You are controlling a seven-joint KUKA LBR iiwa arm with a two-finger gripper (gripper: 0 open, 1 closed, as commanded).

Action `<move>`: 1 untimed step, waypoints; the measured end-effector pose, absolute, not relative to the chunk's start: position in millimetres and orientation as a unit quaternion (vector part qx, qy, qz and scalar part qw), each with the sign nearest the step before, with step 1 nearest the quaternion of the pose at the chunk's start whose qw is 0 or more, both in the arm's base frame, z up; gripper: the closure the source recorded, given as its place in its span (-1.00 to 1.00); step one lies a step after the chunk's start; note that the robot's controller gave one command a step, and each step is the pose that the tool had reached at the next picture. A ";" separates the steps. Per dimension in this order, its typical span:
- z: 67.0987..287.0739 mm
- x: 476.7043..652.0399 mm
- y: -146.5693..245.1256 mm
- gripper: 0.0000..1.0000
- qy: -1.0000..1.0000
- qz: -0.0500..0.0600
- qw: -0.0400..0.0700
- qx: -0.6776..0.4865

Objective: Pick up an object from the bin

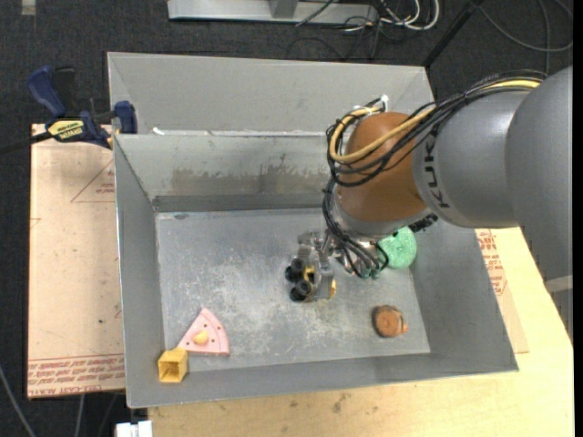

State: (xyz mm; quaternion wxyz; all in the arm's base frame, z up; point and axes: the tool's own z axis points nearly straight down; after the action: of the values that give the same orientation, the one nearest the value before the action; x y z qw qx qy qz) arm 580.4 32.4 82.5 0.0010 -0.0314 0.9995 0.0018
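Hovering low over the bare bin (228, 167) floor mid-frame, gripper (310, 280) (open or closed, can't tell) looks pre-grasp; nearest candidates are green lump (401, 248) just right and brown round piece (390, 321) lower right, so next move probably needs realigning over one.

Dark carpeted floor (55, 25), loose cables (412, 5) at top, grey metal stand base (264, 7)

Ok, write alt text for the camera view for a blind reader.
A robot arm's gripper hangs low over the middle of a grey bin. A green thing and brown lump lie near it; a pink wedge and yellow block sit in the view's lower-left corner.
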 end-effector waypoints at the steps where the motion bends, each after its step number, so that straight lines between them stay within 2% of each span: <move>1: 82.5 580.4 32.4 1.00 1.000 0.002 0.001 -0.031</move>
State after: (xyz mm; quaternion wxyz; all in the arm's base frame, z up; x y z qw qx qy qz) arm 580.4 32.4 82.5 0.0011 -0.0313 0.9995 0.0018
